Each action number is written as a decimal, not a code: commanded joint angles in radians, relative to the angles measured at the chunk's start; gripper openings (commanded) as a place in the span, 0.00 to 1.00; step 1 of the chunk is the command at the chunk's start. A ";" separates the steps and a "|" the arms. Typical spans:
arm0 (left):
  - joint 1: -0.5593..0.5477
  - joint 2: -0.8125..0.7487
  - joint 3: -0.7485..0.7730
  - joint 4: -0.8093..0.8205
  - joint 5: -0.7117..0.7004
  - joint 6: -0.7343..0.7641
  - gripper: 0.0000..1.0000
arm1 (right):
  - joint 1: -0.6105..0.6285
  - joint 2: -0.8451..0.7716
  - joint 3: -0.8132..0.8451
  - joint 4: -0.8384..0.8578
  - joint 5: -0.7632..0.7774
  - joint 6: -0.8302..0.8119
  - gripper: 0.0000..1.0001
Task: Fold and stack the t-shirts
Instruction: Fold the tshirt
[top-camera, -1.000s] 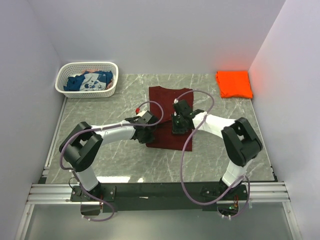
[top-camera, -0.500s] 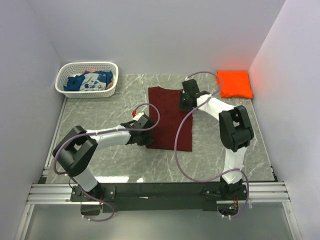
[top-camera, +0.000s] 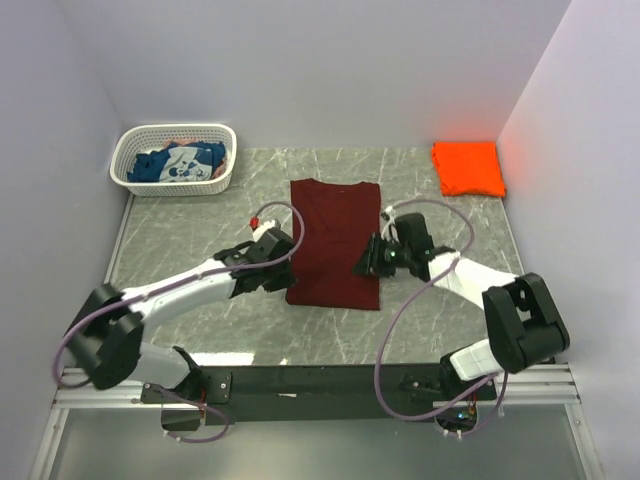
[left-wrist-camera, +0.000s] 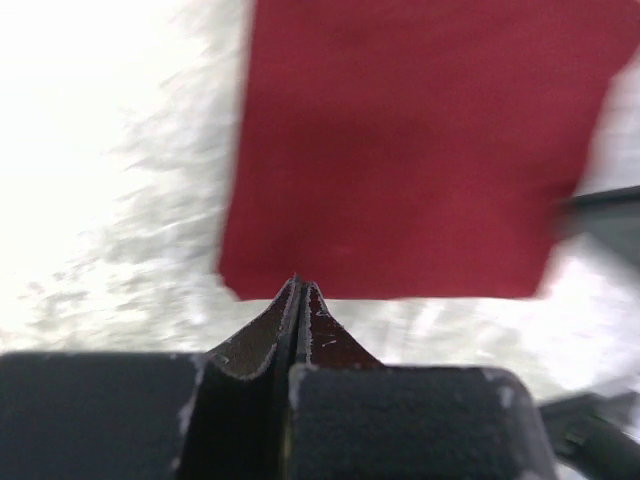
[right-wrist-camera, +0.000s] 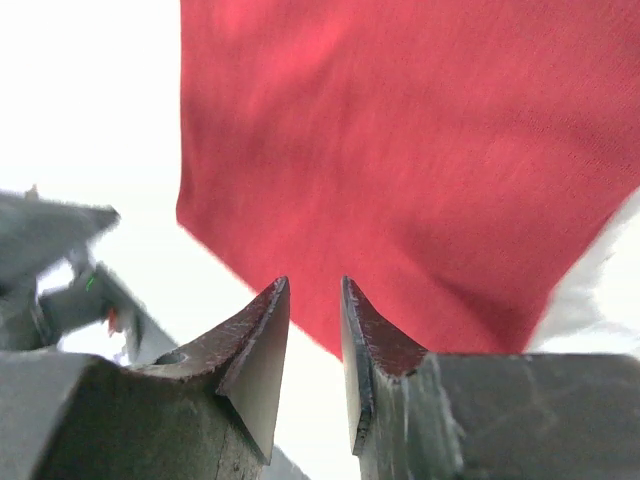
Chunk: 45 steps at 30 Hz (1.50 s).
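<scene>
**A:** where's the maroon shirt (top-camera: 335, 243) at?

**B:** flat on the table (top-camera: 200, 240), right of the basket (top-camera: 172, 158) and nearer the arms. Long axis runs near-to-far, collar at the far end. Left jaws together, right jaws slightly apart.

— Any writing, label or number to read here?
— None. The blue t-shirt (top-camera: 185, 160) in the far-left basket (top-camera: 175, 129) has a white print, too small to make out.
</scene>
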<state>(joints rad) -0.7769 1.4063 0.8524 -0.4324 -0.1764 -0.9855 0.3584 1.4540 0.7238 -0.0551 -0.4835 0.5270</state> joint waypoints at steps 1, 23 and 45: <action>-0.005 -0.095 -0.010 0.093 0.034 0.031 0.04 | 0.004 -0.069 -0.124 0.182 -0.182 0.054 0.35; 0.133 -0.101 -0.317 0.241 0.218 -0.033 0.01 | -0.174 -0.029 -0.327 0.279 -0.270 0.094 0.31; 0.323 0.462 0.228 0.342 0.342 0.110 0.01 | -0.331 0.454 0.181 0.219 -0.293 0.091 0.31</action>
<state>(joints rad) -0.4751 1.8534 1.0847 -0.0990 0.1204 -0.8841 0.0513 1.8973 0.8692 0.1772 -0.7998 0.6342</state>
